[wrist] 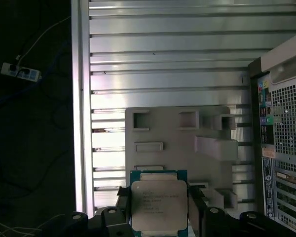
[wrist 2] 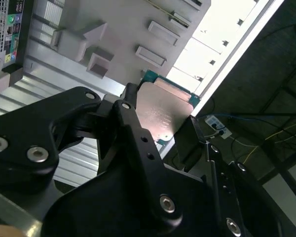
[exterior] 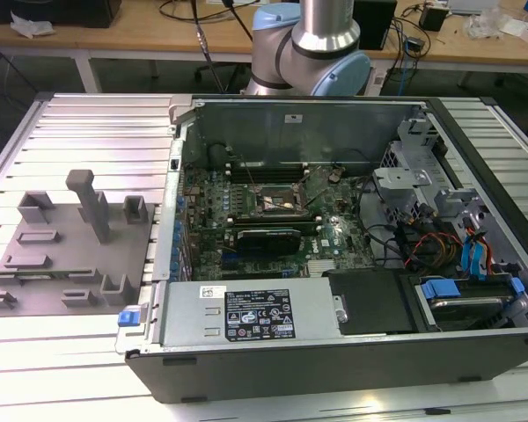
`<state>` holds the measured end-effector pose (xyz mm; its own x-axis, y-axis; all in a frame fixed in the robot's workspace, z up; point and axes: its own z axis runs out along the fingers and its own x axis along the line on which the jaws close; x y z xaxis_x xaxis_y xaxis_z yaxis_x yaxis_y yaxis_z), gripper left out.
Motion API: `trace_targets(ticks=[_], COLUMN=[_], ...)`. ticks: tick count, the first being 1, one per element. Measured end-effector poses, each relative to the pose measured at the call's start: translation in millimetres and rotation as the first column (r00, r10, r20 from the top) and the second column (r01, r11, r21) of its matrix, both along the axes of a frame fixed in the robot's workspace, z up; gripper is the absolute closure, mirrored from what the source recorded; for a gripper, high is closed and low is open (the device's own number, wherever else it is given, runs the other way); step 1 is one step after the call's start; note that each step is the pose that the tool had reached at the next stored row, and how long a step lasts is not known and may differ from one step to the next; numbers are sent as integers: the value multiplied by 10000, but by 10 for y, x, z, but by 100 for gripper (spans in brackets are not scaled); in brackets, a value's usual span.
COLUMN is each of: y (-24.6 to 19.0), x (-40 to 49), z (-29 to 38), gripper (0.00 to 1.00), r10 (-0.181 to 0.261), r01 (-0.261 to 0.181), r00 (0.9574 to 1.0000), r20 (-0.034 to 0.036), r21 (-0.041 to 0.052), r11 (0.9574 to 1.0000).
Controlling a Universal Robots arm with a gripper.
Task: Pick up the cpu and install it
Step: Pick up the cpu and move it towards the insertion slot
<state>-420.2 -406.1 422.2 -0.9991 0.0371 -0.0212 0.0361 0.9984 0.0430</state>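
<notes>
- Pincer is pinching the cpu: one black finger on each of two opposite edges, i.e. open just as wide as the chip.
- In the first wrist view the cpu's silvery metal top faces the camera, w/ a green border around it.
- In the second wrist view the pincer is seen from the side. The cpu sits btw. the fingers, tilted in the picture, and its top catches the light.
- In both wrist views the chip is seen in front of the near edge of the grey fixture plate, which lies on the ribbed metal worktop. Whether the chip touches the plate, I cannot tell.
- The first wrist view gives also the perforated side of the PC case, just beside the plate.
- The exterior view gives the inside of the open case: motherboard w/ the black square socket near its middle.
- There the plate lies at the exterior view's left of the case, and the arm stands behind the case.
</notes>
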Motion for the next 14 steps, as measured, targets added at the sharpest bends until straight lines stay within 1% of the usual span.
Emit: trace_targets(ticks=[1,7,9,10,14], y=[0,0,-1,-1,-2], x=[40,164,229,351,430], z=[0,0,0,0,-1], gripper=[45,45,45,45,45], r10=[-1,-1,-1,-1,0], r01=[1,1,1,1,0], r00=[10000,10000,10000,10000,10000], r20=[-1,-1,0,-1,1], r21=[1,0,1,0,1], r11=[10000,10000,10000,10000,10000])
